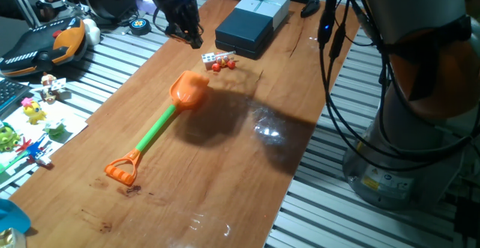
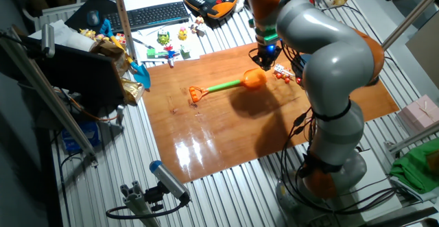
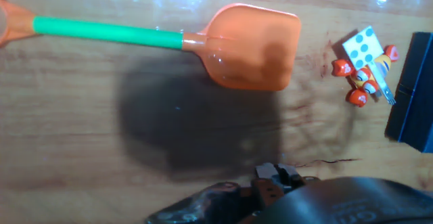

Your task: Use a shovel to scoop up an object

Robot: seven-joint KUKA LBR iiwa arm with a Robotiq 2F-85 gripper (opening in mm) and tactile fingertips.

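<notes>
The shovel lies flat on the wooden table, held by nothing. Its orange blade (image 1: 189, 91) points to the far end, with the green shaft (image 1: 157, 128) and orange loop (image 1: 122, 171) trailing toward the near end. It also shows in the other fixed view (image 2: 252, 79) and the hand view (image 3: 254, 48). The small white dotted cube (image 1: 208, 57) sits just beyond the blade, also in the hand view (image 3: 360, 45). My gripper (image 1: 184, 31) hovers above the table past the blade, near the cube. It holds nothing; its jaws are shut.
Tiny red pieces (image 1: 223, 65) lie beside the cube, also in the hand view (image 3: 355, 82). A dark box (image 1: 251, 23) stands just behind them. Toys and a keyboard (image 2: 154, 14) lie off the table's side. Cables hang at the right edge.
</notes>
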